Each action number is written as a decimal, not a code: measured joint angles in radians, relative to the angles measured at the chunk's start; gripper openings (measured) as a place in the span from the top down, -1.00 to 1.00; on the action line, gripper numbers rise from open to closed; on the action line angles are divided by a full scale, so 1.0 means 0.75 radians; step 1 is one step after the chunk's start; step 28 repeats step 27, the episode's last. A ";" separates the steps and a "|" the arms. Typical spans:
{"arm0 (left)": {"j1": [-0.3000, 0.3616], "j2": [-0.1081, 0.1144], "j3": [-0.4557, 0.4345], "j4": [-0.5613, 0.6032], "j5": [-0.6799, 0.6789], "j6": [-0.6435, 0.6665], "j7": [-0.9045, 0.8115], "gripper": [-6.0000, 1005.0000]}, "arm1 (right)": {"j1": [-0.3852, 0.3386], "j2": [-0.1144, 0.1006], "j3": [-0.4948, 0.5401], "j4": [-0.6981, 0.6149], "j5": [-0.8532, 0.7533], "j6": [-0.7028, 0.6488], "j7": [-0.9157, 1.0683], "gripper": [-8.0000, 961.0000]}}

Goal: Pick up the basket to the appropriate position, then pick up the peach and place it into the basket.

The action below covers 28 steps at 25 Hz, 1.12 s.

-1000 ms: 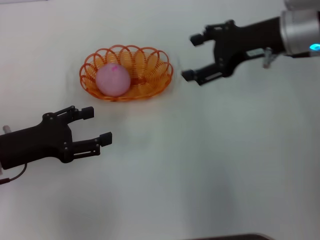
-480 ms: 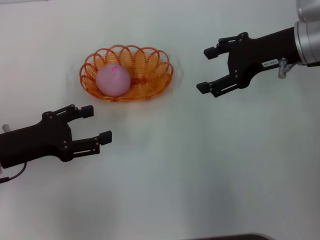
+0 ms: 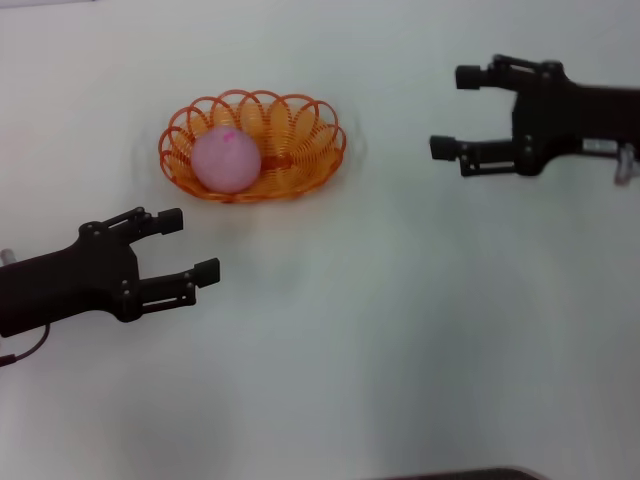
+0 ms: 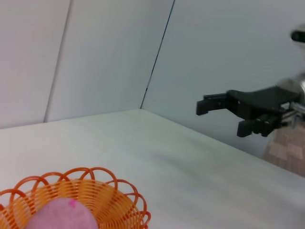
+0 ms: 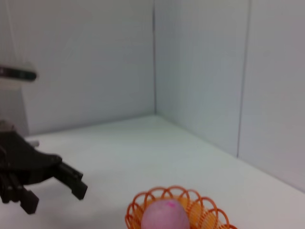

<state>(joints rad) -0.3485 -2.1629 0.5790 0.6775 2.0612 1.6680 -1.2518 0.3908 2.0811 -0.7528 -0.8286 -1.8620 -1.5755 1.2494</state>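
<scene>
The orange wire basket sits on the white table, left of centre toward the back. The pale pink peach lies inside it, toward its left end. My left gripper is open and empty, in front of and left of the basket. My right gripper is open and empty, well to the right of the basket. The left wrist view shows the basket, the peach and my right gripper farther off. The right wrist view shows the basket, the peach and my left gripper.
The white table spreads around the basket. Pale walls stand behind it in the wrist views. A dark edge shows at the table's front.
My right gripper has drawn back to the right, away from the basket, staying open. The left gripper, basket and peach have stayed in place.
</scene>
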 joint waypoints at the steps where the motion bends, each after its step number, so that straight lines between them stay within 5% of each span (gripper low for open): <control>1: 0.001 0.000 -0.005 0.000 0.000 0.004 0.000 -0.77 | -0.008 -0.001 0.020 0.043 0.017 -0.007 -0.042 -0.97; 8: 0.002 0.001 -0.085 0.001 0.000 0.049 0.010 -0.77 | -0.040 0.001 0.094 0.263 0.026 0.003 -0.241 -0.97; 28: 0.005 0.004 -0.107 0.001 -0.016 0.054 0.012 -0.77 | -0.047 -0.002 0.088 0.279 0.010 -0.010 -0.251 -0.97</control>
